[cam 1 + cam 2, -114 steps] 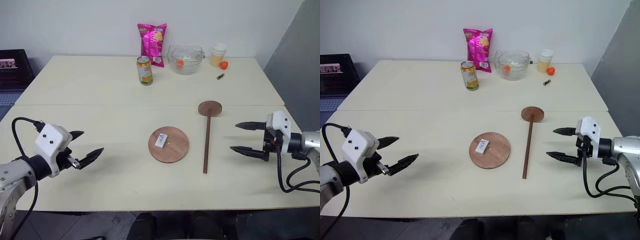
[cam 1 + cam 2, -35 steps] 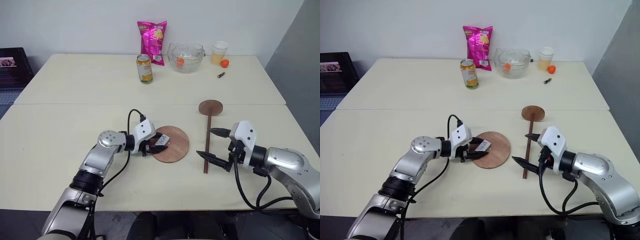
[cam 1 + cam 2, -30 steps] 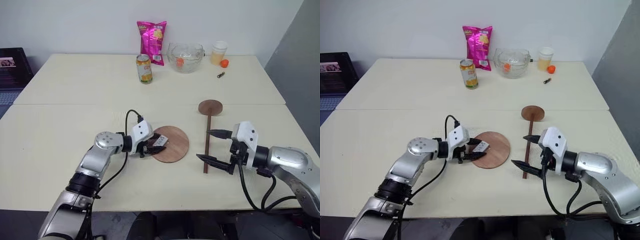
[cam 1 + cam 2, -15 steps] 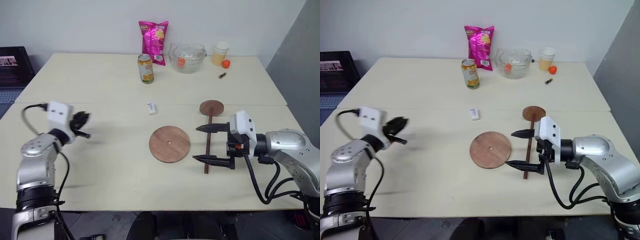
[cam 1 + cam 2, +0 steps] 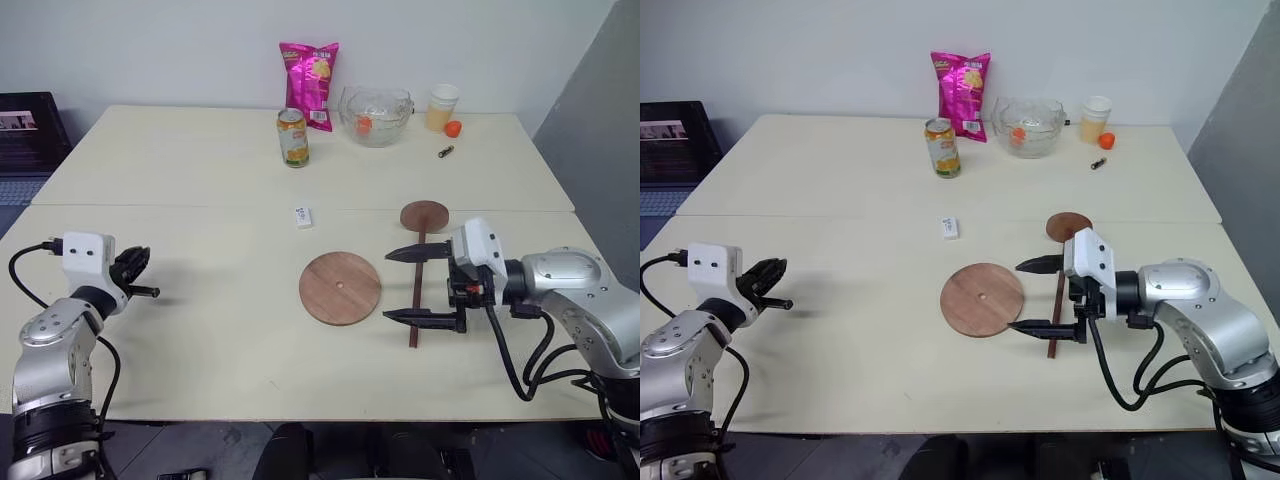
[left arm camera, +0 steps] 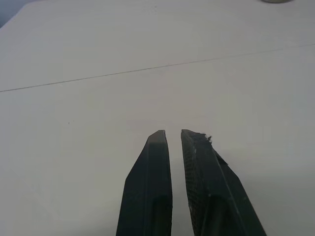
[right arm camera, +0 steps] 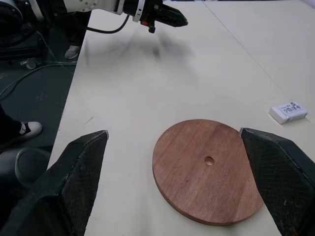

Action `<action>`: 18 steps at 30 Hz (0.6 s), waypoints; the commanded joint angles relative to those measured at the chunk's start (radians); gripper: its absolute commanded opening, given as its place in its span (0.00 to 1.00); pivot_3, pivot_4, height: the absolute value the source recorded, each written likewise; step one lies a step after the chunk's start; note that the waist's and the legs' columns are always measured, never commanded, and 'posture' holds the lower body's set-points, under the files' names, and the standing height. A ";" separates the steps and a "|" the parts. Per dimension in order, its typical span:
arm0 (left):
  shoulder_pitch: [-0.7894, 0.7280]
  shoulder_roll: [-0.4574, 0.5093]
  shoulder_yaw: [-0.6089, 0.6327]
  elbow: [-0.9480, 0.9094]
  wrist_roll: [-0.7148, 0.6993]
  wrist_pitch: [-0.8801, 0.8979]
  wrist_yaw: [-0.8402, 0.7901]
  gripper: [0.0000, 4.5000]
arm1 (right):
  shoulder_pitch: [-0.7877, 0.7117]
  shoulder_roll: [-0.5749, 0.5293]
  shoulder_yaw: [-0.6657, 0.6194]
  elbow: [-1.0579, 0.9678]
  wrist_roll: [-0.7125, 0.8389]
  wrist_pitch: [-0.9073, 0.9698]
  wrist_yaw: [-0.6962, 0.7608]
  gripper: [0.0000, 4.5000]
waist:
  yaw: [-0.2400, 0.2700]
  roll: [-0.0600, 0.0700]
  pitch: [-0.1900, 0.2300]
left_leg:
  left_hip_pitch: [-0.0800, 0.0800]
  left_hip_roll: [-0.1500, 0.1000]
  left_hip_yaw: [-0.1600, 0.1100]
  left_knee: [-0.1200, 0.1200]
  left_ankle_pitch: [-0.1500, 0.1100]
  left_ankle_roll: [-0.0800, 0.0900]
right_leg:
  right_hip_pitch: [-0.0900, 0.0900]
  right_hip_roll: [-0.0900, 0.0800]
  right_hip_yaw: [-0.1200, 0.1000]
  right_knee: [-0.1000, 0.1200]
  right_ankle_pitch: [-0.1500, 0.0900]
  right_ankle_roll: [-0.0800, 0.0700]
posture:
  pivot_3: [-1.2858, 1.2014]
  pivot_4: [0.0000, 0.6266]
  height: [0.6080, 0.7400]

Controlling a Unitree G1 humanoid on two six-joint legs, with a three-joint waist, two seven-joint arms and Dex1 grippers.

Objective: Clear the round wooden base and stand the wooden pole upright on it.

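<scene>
**Base bare, pole lying flat beside it**

Cream tabletop [image 5: 200,170] fills most of the head views, made of two slabs that meet at a seam running across, with a white wall behind and a grey wall on the right. Along the far edge stand a pink bag [image 5: 308,72], a can [image 5: 292,138], a glass bowl [image 5: 375,115] and a cup [image 5: 441,107]. The base [image 5: 340,288] lies flat near the middle of the near slab with nothing on it. A small white block [image 5: 302,215] rests on the table beyond it, by the seam. The pole [image 5: 417,290] lies flat just right of the base, its small disc end pointing away from the robot. The right gripper [image 5: 418,285] hangs over the pole with its two fingers spread wide, one toward each end of the rod, pointing at the base. The left gripper [image 5: 138,278] sits far out by the table's left side, fingers pressed together and holding nothing. Wide bare table separates it from the base.

Left wrist view: the closed fingers [image 6: 150,191] point over plain tabletop, crossed by the seam.

Right wrist view: the two spread fingers [image 7: 81,172] frame the base [image 7: 209,169], its centre hole visible. The white block [image 7: 288,112] lies beyond it. The left gripper [image 7: 167,17] is over the table's left side, and dark floor with cables lies past the near edge.
</scene>
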 commanded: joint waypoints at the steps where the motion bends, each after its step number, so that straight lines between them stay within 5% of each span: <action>1: 0.039 0.025 -0.004 -0.076 -0.016 0.001 -0.044 0.21 | -0.001 0.006 -0.010 -0.018 -0.003 -0.017 -0.008 1.00 | 0.000 0.000 0.000 | 0.000 0.000 0.000 0.000 0.000 0.000 | 0.000 0.000 0.000 0.000 0.000 0.000 | 0.52 0.24 1.00; 11: 0.196 0.160 -0.121 -0.445 -0.069 0.011 -0.318 0.69 | 0.013 -0.016 -0.074 -0.018 0.009 0.083 -0.113 1.00 | 0.001 0.000 0.000 | 0.000 0.000 0.000 0.000 0.000 0.000 | 0.000 0.000 0.000 0.000 0.000 0.000 | 0.52 0.24 1.00; 18: 0.122 0.297 -0.238 -0.677 -0.189 0.128 -0.504 0.69 | -0.066 -0.025 -0.107 0.030 0.017 0.381 -0.308 1.00 | 0.000 0.001 0.000 | 0.000 0.000 0.000 -0.001 0.000 0.000 | 0.000 0.000 0.001 0.000 0.000 -0.001 | 0.52 0.24 1.00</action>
